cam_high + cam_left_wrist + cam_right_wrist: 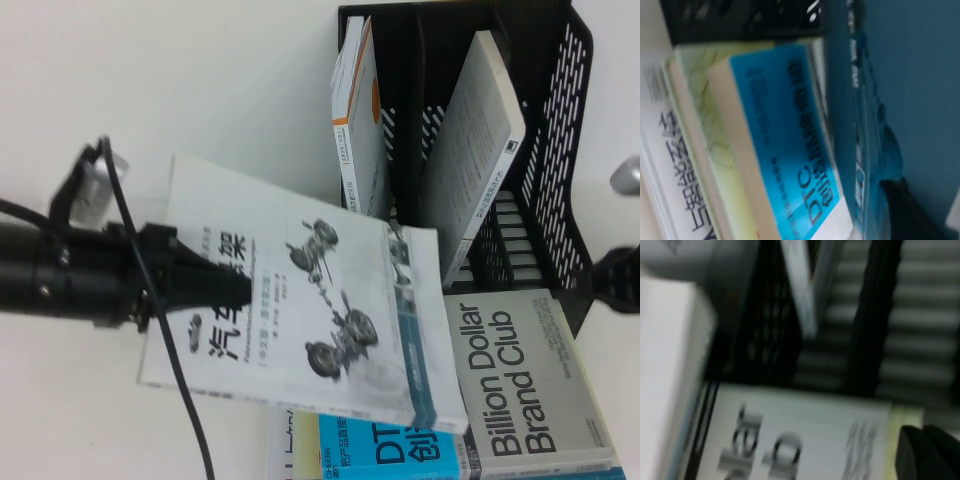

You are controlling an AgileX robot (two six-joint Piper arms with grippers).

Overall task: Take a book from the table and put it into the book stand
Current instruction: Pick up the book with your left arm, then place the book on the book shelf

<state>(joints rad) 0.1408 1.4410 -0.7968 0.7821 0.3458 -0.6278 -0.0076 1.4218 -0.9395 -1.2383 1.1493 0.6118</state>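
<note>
The book [320, 300], grey-white with a bold black title and a car-suspension drawing, is held tilted above the table [200, 80], its right end over other books and close to the book stand's front. My left gripper [235, 288] is shut on the book's left part, one black finger across the cover. The left wrist view shows the teal back cover [910, 90] with a black finger [905, 210] against it. The black mesh book stand [560, 150] is at the back right. My right gripper [612, 282] is at the right edge beside the stand, its fingers [922, 440] together and empty.
The stand holds a white-and-orange book [358, 120] in the left slot and a white book [470, 150] leaning in the middle. The "Billion Dollar Club" book [520, 380] and a cyan book [390, 450] lie at the front, under the held book's edge.
</note>
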